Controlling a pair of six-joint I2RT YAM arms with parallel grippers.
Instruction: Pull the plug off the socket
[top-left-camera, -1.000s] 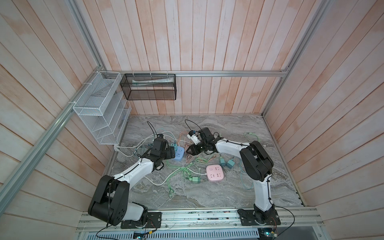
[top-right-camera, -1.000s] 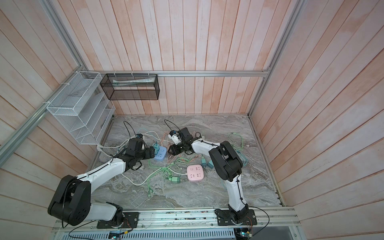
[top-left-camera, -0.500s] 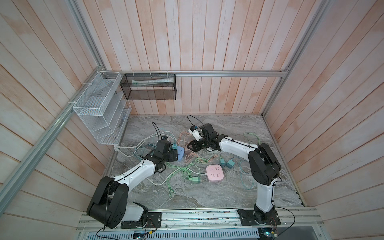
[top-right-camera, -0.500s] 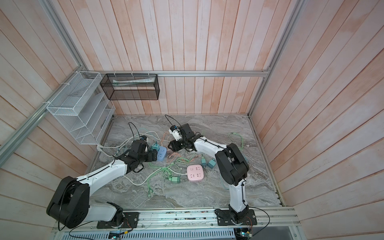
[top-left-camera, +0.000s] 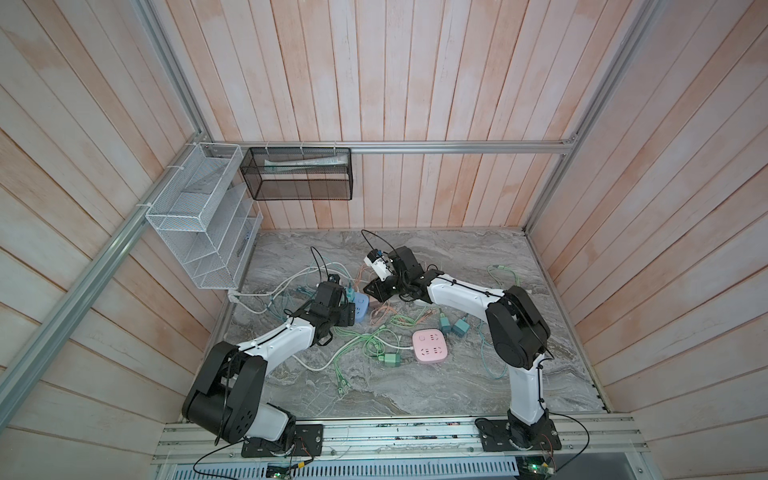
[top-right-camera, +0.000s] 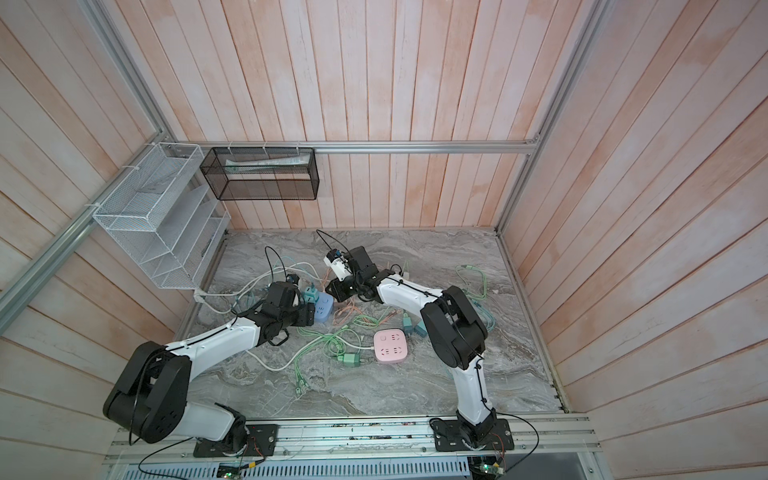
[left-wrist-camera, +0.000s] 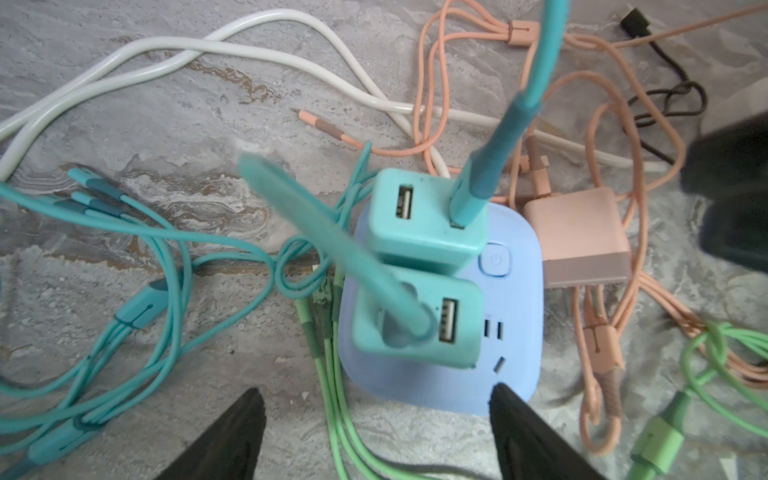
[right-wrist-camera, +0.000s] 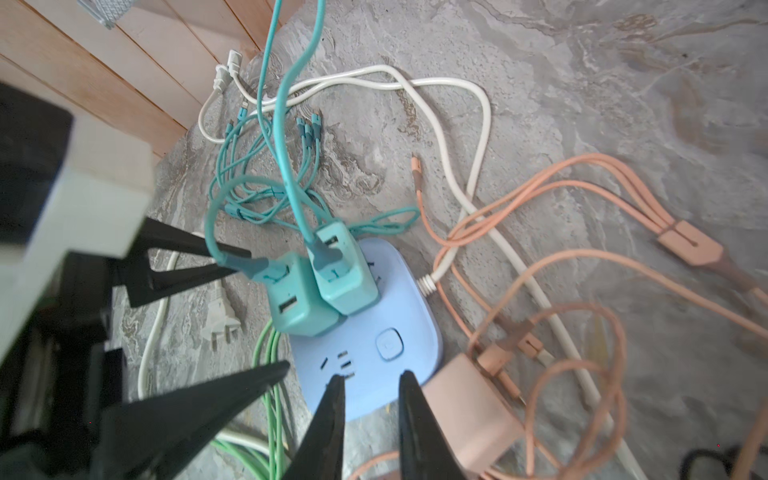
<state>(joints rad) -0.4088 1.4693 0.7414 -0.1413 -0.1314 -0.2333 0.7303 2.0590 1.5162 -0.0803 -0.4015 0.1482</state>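
A grey marbled tabletop (top-left-camera: 415, 390) is enclosed on three sides by pale wooden plank walls (top-left-camera: 415, 83). A white wire rack (top-left-camera: 199, 224) and a black mesh basket (top-left-camera: 299, 178) are hung in the far left corner.

Compared with a second ago, the right claw (right-wrist-camera: 372, 377) is found higher up, by the blue socket (right-wrist-camera: 386, 316). Its fingers are now drawn almost together with nothing pinched between them, and the tips are held over the socket's edge. The left claw (left-wrist-camera: 376, 392) is shifted only slightly toward the socket and is seen spread, one finger at the socket's corner and the other over bare tabletop.

In both top views the socket is seen left of the tabletop's middle, between the two claws. Two teal plugs (left-wrist-camera: 428, 224) are seated upright in it, side by side. From each a teal cable (left-wrist-camera: 498, 137) is led upward, so the space above the plugs is crossed. A pink charger (left-wrist-camera: 582, 237) is laid just beside the socket. The socket is ringed by a white cord (left-wrist-camera: 291, 41), peach cables (left-wrist-camera: 602, 124) and green cables (left-wrist-camera: 336, 395), all tangled. Nearer the right arm a pink socket (top-left-camera: 430, 347) is seen, with a green plug (top-left-camera: 390, 359) lying beside it.
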